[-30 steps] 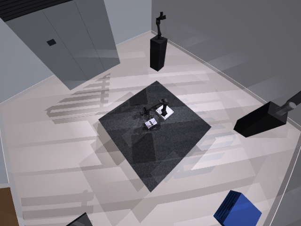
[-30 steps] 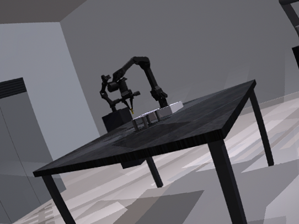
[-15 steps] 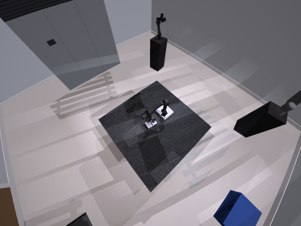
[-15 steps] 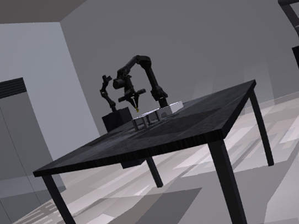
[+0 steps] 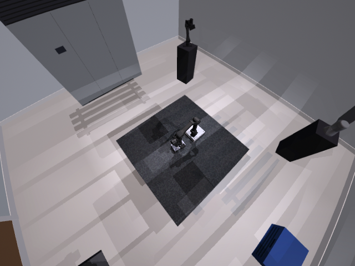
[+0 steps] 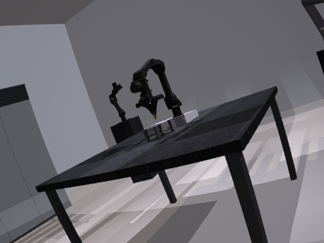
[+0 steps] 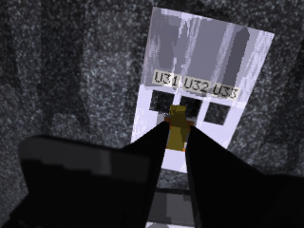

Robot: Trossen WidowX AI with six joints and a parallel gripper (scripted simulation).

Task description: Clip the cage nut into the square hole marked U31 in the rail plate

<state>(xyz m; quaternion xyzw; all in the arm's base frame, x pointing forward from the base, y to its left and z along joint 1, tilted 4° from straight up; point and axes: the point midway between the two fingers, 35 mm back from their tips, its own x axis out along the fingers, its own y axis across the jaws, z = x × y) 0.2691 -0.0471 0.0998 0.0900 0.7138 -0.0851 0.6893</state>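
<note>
In the wrist view, the gripper [image 5: 178, 144] [image 6: 154, 113] [image 7: 177, 130] is pinching the nut [image 6: 155, 116] [image 7: 178, 135] above the plate [image 5: 173, 148] [image 6: 163, 122] [image 7: 173, 162]. Beyond, U31 [image 7: 162, 101] is showing unfilled. Picking appears done; aligning, hooking the wings, releasing and backing clear are remaining.

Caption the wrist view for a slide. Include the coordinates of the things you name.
Gripper [image 5: 181, 146] [image 6: 154, 116] [image 7: 177, 130] holding the cage nut [image 6: 155, 116] [image 7: 177, 135] over the rail plate [image 5: 173, 148] [image 6: 148, 127] [image 7: 175, 162], holes marked U31, U32, U33.

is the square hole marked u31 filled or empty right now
Empty: dark space shows through the square U31 hole, while the yellow cage nut is gripped above the plate.
</note>
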